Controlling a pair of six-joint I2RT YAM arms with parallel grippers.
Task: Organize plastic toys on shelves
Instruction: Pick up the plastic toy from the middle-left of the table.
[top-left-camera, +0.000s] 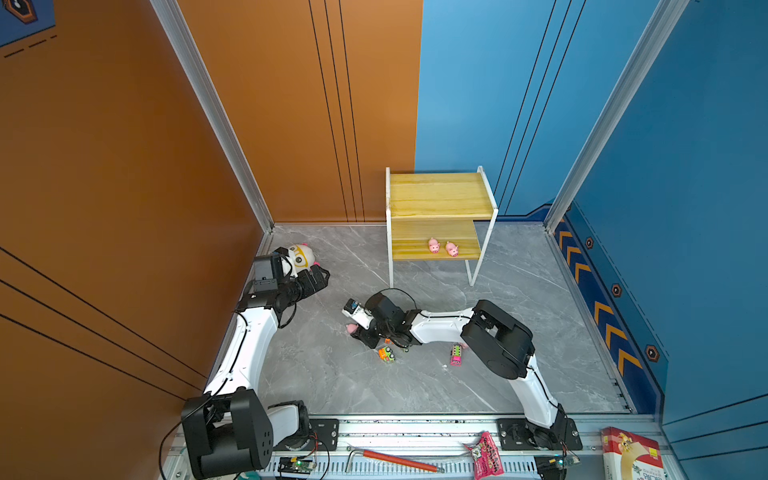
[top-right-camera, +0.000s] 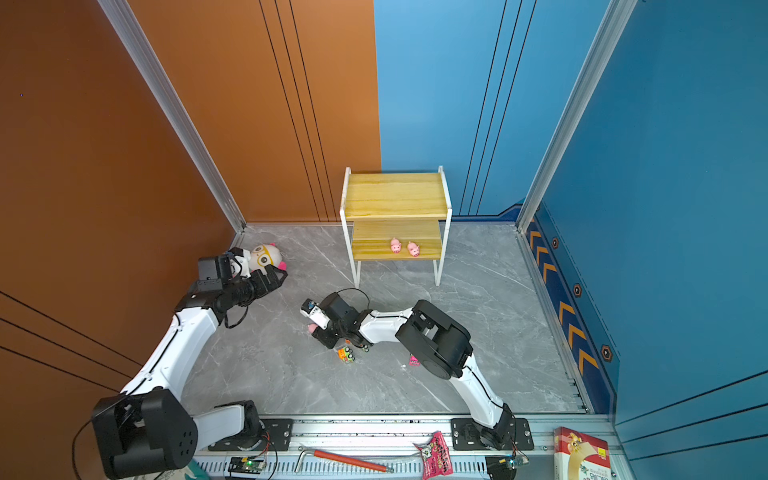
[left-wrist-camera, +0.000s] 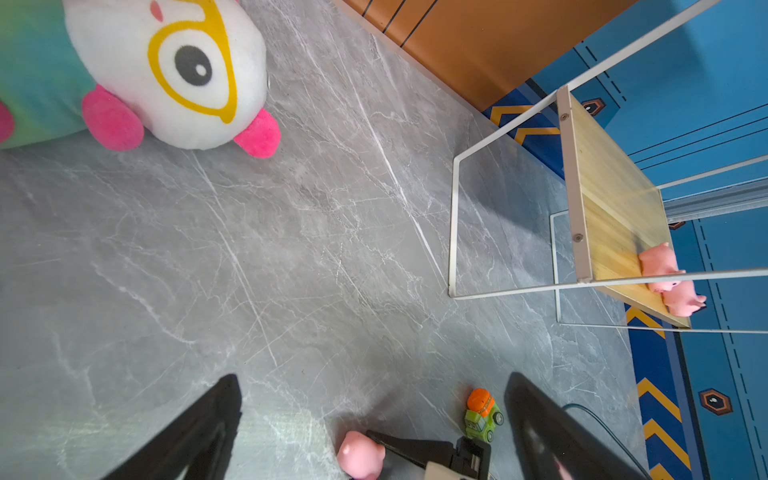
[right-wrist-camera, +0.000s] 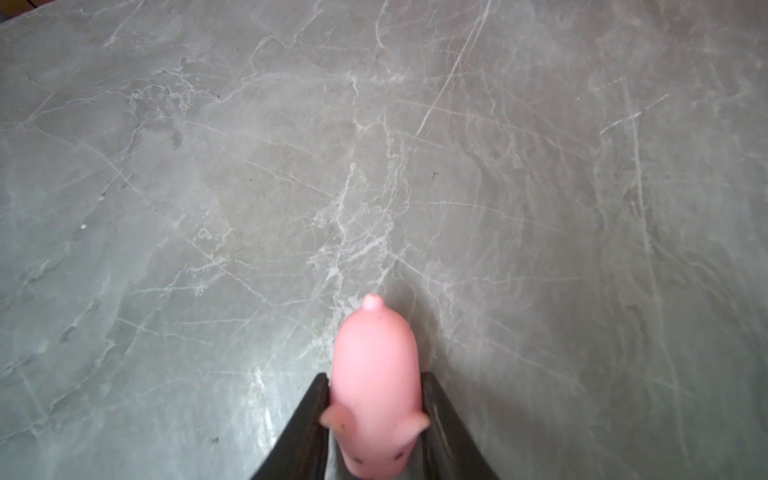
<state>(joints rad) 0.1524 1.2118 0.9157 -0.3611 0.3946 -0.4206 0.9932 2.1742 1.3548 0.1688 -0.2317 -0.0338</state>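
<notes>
The shelves (top-left-camera: 440, 195) stand at the back, and two pink pigs (top-left-camera: 434, 245) (top-left-camera: 452, 249) sit on the lower board. My right gripper (right-wrist-camera: 376, 386) is low over the floor, mid-scene, shut on a third pink pig (right-wrist-camera: 376, 365); both fingers press its sides and its rear end sticks out past the tips. In both top views this pig (top-left-camera: 352, 328) (top-right-camera: 311, 328) peeks out at the gripper's left. An orange-and-green truck (top-left-camera: 386, 354) and a pink truck (top-left-camera: 456, 355) lie on the floor near the right arm. My left gripper (left-wrist-camera: 374, 378) hangs open and empty beside the plush doll.
A white-headed plush doll (top-left-camera: 301, 255) lies in the back-left corner by the orange wall. On the front rail lie a red-handled tool (top-left-camera: 395, 459), a pink snack packet (top-left-camera: 486, 455) and a red-and-white box (top-left-camera: 631, 453). Walls close in the grey marble floor (top-left-camera: 519, 332).
</notes>
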